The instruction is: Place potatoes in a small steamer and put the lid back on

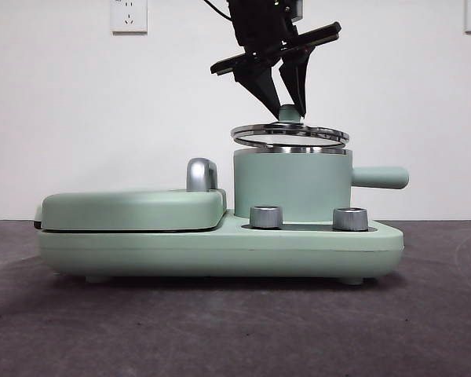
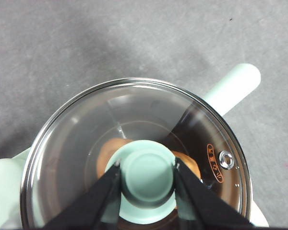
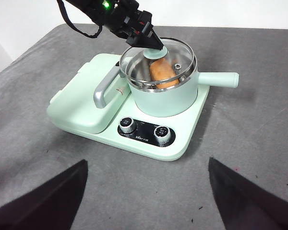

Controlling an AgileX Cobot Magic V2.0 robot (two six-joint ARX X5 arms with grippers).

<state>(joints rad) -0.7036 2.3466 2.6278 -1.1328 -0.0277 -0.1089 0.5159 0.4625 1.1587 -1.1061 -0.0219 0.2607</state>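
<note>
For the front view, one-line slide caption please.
Left gripper holds the round glass lid by its knob, tilted just above the small mint-green steamer pot.

Plain white wall (image 1: 78,118), two white power sockets (image 1: 129,15) high up, dark grey tabletop (image 1: 220,330)

The front camera sits low, about level with the table (image 1: 235,330), looking straight across it at the cooker's near side, close and large. The left wrist camera looks steeply down from just above the lid (image 2: 134,120), very near, filling its picture. The right wrist camera hangs high and well back, tilted down over the whole table. All three views share the lid and the small steamer (image 3: 165,98).
</note>
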